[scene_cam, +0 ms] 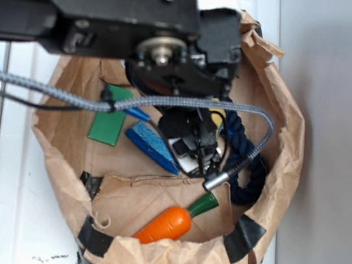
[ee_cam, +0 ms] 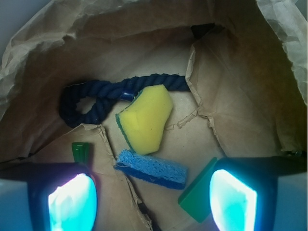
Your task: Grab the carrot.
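Wrist view, nearest first: the gripper (ee_cam: 153,197) stands with its two fingers spread wide, one pad (ee_cam: 72,202) at lower left and the other at lower right, nothing between them. Just above the left pad, only the dark green stem cap of the carrot (ee_cam: 80,152) shows; the orange body is hidden behind the finger. Beside the right finger lies a green flat piece (ee_cam: 198,198). Between the fingers and slightly beyond lies the blue sponge (ee_cam: 151,168), flat on the brown paper. Beyond it, touching or nearly so, sits the yellow sponge (ee_cam: 147,117) with green backing along its left edge. Farthest lies a navy rope (ee_cam: 103,94), looped at its left end, passing behind the yellow sponge.

Exterior view: all items sit inside a brown paper bag (scene_cam: 285,101) with rolled rim and black tape patches. The carrot (scene_cam: 166,226) rests against the bag's near wall, stem pointing upper right, apart from the gripper (scene_cam: 194,144).
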Robot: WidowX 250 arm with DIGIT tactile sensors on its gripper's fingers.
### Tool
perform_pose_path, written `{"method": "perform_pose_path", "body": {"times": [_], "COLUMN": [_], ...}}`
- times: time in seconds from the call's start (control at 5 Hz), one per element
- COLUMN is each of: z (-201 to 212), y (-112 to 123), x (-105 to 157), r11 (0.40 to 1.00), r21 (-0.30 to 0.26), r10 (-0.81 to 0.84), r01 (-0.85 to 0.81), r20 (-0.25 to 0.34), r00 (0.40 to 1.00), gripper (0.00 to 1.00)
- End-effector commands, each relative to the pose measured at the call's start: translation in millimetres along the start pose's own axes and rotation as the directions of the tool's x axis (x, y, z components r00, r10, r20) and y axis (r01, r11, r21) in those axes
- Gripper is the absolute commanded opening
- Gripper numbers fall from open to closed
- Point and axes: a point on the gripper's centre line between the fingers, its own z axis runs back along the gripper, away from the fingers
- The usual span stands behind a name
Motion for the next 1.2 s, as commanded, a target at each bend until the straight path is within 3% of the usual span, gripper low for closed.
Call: {"method": "perform_pose_path", "body": {"times": [0.0, 0.4, 0.8, 1.0], "z": [-18.1, -55.8, -73.8, -74.0], "y": [9.8, 2.2, -34.2, -53.7], "x": [10.2, -14.6, -43.7, -55.8], "r11": [0.999, 1.0, 0.998, 0.995], "r21": [-0.009, 0.021, 0.058, 0.088], "r10": [0.043, 0.021, -0.005, 0.033], "r01": [-0.042, -0.023, 0.001, -0.036], "r20": [0.063, 0.116, 0.082, 0.027], "r00": [0.997, 0.993, 0.997, 0.999], "gripper": [1.0, 1.0, 1.0, 1.0]}}
